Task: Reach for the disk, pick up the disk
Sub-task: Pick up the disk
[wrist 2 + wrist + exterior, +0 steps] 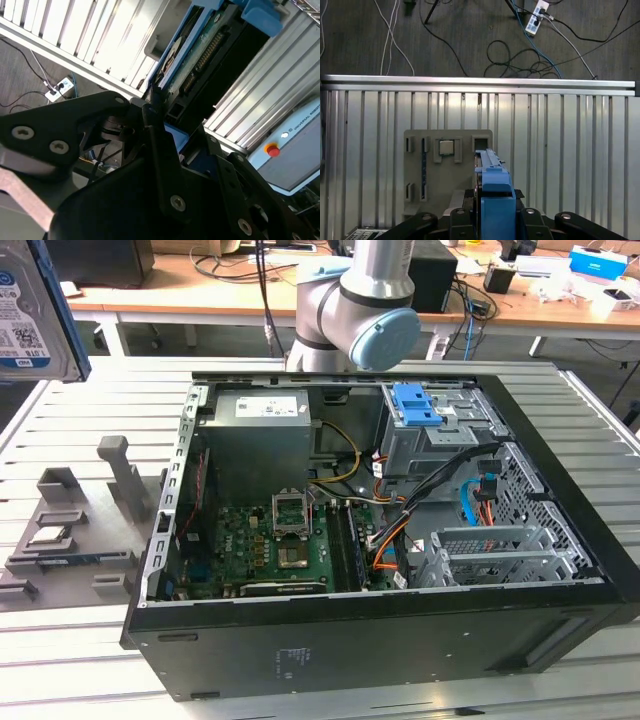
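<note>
Exterior view: the silver, blue-framed rectangular disk (25, 320) hangs at ten o'clock of the black computer case (350, 650). In the first wrist view the black tool (495, 194) clamps it. Pick-up looks complete; holding steady is all it needs.

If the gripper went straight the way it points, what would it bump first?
Probably the grey slotted stand on the table. In the first wrist view the gripper, shut on the disk, points at it, so the disk's edge would touch first. Depth is unclear.
</note>
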Robot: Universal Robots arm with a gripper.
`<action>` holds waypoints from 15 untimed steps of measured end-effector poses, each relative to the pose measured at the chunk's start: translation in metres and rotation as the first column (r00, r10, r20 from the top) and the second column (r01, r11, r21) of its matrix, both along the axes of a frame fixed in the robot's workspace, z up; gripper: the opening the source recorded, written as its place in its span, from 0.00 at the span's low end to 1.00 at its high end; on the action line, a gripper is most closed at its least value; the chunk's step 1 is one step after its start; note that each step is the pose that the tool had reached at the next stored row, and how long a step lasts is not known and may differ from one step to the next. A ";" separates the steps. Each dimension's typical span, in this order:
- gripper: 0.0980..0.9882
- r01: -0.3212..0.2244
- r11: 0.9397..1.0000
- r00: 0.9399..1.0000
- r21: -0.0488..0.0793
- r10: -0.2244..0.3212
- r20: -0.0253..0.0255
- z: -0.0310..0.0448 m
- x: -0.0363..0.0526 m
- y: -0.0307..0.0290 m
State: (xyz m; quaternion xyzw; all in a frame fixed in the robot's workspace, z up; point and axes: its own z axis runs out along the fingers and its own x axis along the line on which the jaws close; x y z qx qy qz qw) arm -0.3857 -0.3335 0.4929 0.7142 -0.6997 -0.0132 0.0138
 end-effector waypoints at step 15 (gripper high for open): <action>0.30 0.000 1.000 1.000 0.000 0.000 0.000 0.0365 0.0003 0.0004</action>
